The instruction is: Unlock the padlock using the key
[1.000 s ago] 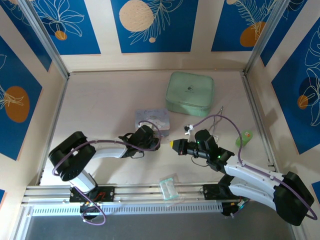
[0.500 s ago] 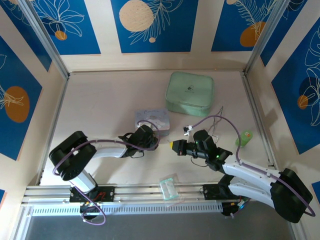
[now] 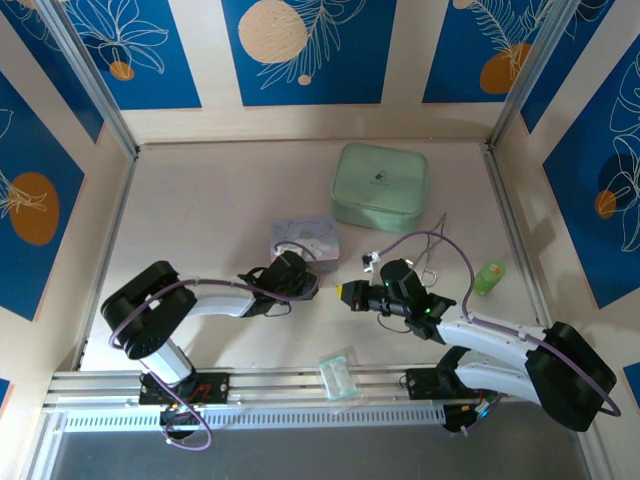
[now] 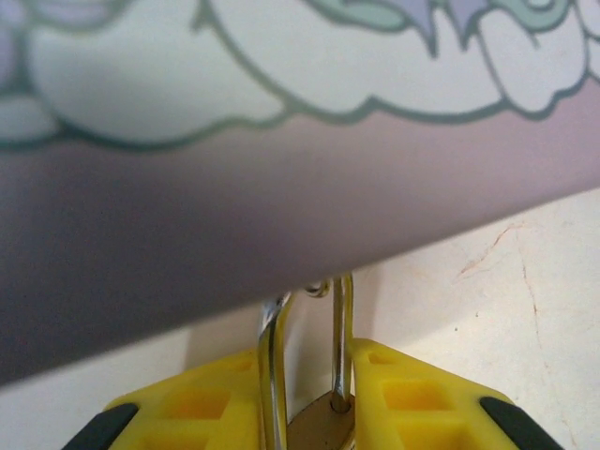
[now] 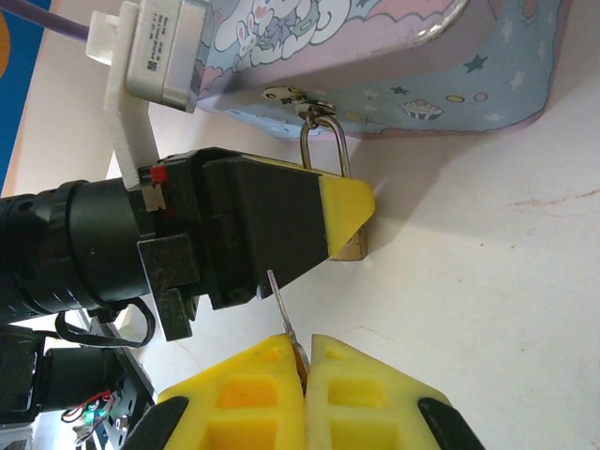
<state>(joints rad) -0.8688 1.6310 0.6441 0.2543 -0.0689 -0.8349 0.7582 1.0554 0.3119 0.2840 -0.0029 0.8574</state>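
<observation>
The brass padlock (image 5: 353, 246) hangs by its silver shackle (image 5: 323, 141) from the clasp of the pastel cartoon tin (image 5: 394, 56). My left gripper (image 5: 342, 211) is shut on the padlock's body. In the left wrist view the shackle (image 4: 339, 337) rises from the brass body (image 4: 323, 422) between the yellow fingers of the left gripper (image 4: 305, 375), under the tin (image 4: 281, 141). My right gripper (image 5: 305, 361) is shut on the thin silver key (image 5: 279, 305), whose tip points at the left gripper, a short way from the padlock. From above, the left gripper (image 3: 305, 285) and the right gripper (image 3: 347, 293) face each other beside the tin (image 3: 303, 238).
A mint green case (image 3: 380, 186) lies behind the tin. Silver wire loops (image 3: 430, 255) and a small green bottle (image 3: 490, 275) are to the right. A clear plastic packet (image 3: 338, 373) sits at the near edge by the rail.
My right gripper with the key has crept left toward the left gripper and the padlock. The left arm has stayed put.
</observation>
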